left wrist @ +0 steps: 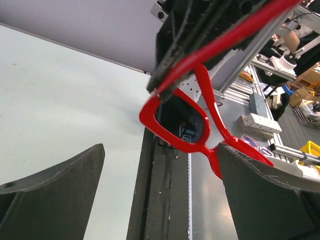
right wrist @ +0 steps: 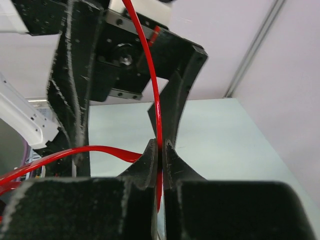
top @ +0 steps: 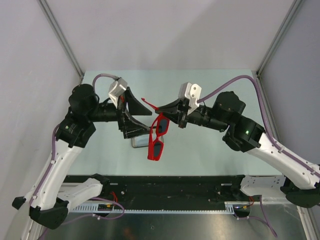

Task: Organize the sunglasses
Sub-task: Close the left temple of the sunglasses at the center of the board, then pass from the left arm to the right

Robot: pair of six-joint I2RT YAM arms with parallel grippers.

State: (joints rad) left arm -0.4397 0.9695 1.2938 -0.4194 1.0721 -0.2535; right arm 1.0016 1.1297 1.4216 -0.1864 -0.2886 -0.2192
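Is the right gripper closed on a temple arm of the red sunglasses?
Yes, in the right wrist view the right gripper pinches a thin red temple arm of the sunglasses between its fingertips.

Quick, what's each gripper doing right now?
Left gripper: open, fingers spread wide.
Right gripper: closed on a temple arm of the red sunglasses.

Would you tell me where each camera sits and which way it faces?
Top external: above and behind, looking down at the table; both arms show.
Left wrist: looks past the open left gripper at the sunglasses.
Right wrist: looks along the right gripper, shut on the sunglasses' temple, toward the left gripper.
All share the sunglasses.
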